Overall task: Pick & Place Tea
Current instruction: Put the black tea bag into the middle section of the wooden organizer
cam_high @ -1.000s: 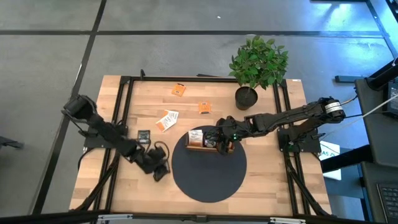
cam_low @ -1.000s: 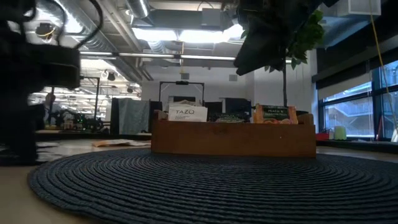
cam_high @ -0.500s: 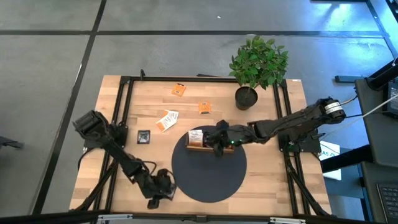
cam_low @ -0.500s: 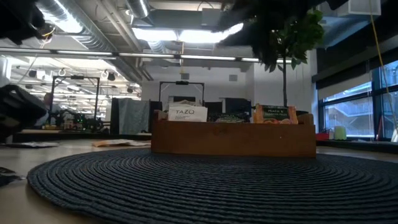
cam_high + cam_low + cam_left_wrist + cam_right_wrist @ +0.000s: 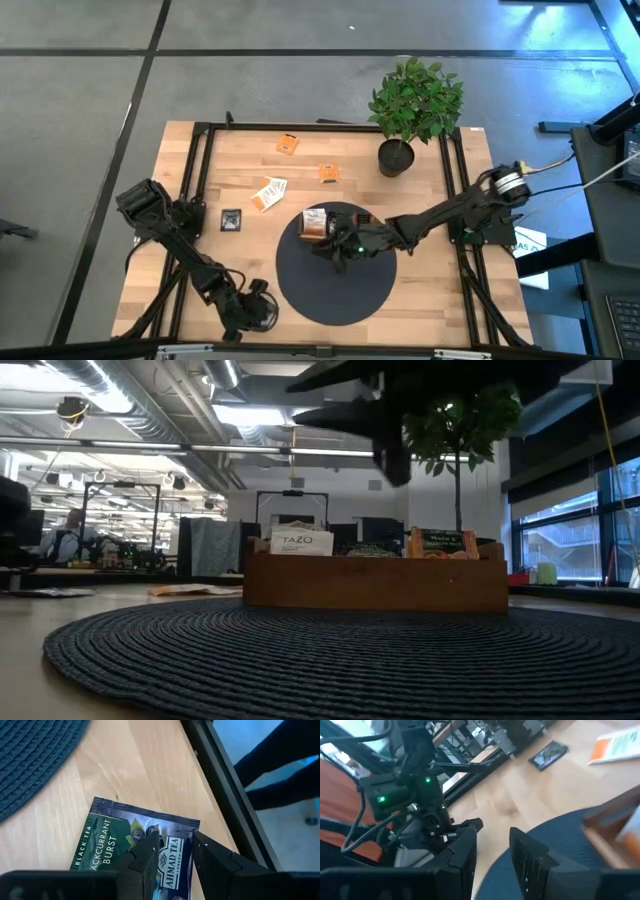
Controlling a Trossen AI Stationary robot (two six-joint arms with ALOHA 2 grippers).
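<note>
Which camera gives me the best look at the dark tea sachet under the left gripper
The left wrist view: the dark tea sachet is in the lower middle of the frame, lying flat on the wood with the left gripper open just above it. In the high view, the left arm hides it near the table's front edge. The low and right wrist views don't show it.

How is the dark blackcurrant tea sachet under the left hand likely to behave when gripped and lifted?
The blackcurrant sachet looks thin and glossy, so probably light and slippery. It lies flat on the table, so the left hand may struggle to catch an edge. It likely flexes.
</note>
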